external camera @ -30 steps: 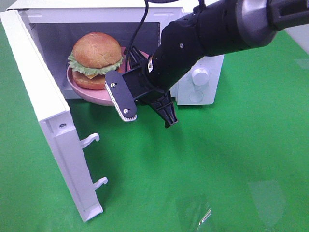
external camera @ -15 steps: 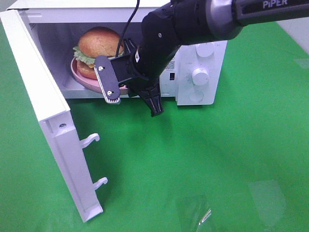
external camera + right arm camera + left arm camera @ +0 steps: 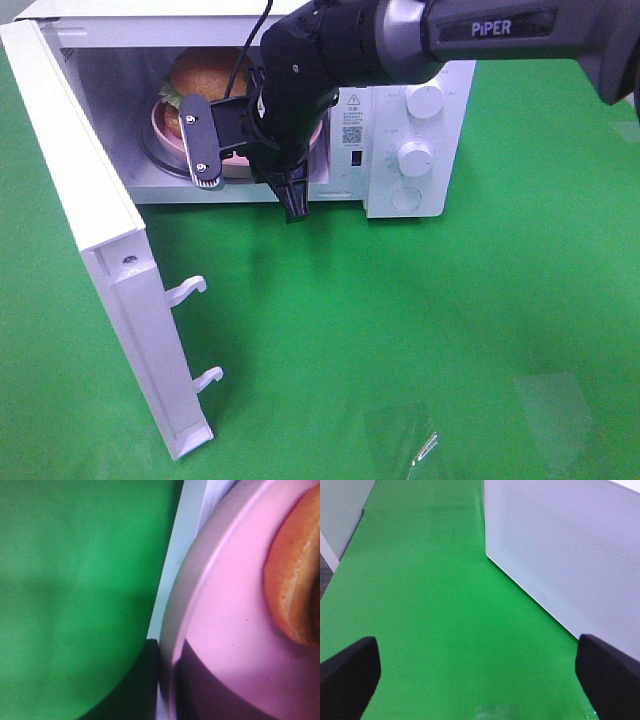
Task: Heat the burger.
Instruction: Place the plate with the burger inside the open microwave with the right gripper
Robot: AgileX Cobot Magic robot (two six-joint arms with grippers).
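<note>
Seen from overhead, the burger [image 3: 205, 75] sits on a pink plate [image 3: 158, 120] inside the open microwave [image 3: 410, 110], in the upper left of the frame. Its golden bun and a frill of lettuce show behind the right arm. The right gripper [image 3: 245, 165] reaches into the oven's mouth at the plate's front edge, its jaws pressed together on the rim. Its wrist camera shows that rim filling the view at close range, pink plate [image 3: 225, 605] and brown bun [image 3: 295, 580] to the right of the green cloth. The white door [image 3: 90, 210] stands swung wide along the left side of the frame, two latch hooks jutting from its edge. The control knobs sit right of the cavity. The left gripper [image 3: 480, 675] is out of the overhead shot. Its own camera shows its dark fingers [image 3: 347, 675] spread wide apart and holding nothing, low over the green cloth beside a white perforated panel [image 3: 570, 555].
</note>
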